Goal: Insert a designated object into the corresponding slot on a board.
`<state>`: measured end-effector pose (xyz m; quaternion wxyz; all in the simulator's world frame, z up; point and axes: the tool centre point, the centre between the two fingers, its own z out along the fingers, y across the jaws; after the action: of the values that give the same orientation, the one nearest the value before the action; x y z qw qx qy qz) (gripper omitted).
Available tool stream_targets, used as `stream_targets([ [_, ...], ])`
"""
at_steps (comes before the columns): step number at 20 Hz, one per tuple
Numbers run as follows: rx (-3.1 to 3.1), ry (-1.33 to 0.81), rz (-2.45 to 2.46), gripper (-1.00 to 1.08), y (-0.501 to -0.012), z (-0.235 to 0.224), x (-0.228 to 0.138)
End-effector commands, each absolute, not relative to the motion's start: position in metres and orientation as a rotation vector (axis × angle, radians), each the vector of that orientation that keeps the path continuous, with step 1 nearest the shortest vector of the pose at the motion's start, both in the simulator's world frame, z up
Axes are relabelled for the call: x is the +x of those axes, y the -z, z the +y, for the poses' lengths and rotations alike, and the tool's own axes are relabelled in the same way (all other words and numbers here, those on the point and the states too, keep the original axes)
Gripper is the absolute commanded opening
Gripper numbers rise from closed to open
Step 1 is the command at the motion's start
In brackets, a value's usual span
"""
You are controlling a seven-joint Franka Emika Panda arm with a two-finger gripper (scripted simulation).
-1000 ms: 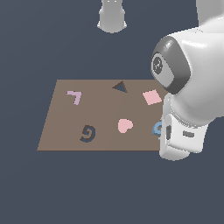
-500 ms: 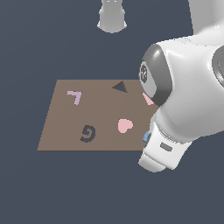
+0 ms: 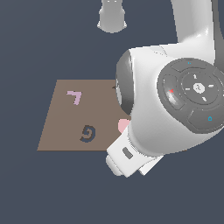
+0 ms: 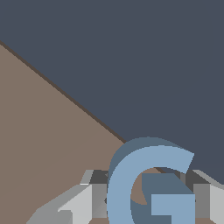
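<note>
In the wrist view the designated object [image 4: 148,188], a light blue G-shaped flat piece, sits between my gripper [image 4: 151,208] fingers, which press against both its sides. The grey fingers [image 4: 87,203] flank it over the brown board [image 4: 48,140], near the board's edge. In the exterior view the board [image 3: 57,127] lies flat, with the slot [image 3: 87,133], a dark navy G recess, toward its near edge on the exterior view's left. My own arm body hides the gripper and the blue piece there.
A pink L-shaped piece [image 3: 74,97] lies on the board's far left part. A bit of the pink heart [image 3: 123,126] peeks out beside the arm housing [image 3: 175,113], which covers the board's right half. A grey base [image 3: 112,17] stands beyond the board.
The arm has swung toward the exterior view's left and nearer the camera, now covering the board's right half, the pink square and most of the heart. The blue piece went out of the exterior view.
</note>
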<state>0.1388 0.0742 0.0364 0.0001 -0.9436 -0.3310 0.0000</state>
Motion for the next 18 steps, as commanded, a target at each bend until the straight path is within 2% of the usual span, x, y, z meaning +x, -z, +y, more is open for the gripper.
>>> stream_targets([
  [1, -3.007, 0.001, -0.911, -1.0, -0.037, 0.059, 0.142],
  [10, -3.109, 0.001, -0.453, -1.0, -0.038, 0.005, 0.14],
  [18, -3.142, 0.0, -0.022, -1.0, -0.04, -0.043, 0.124],
])
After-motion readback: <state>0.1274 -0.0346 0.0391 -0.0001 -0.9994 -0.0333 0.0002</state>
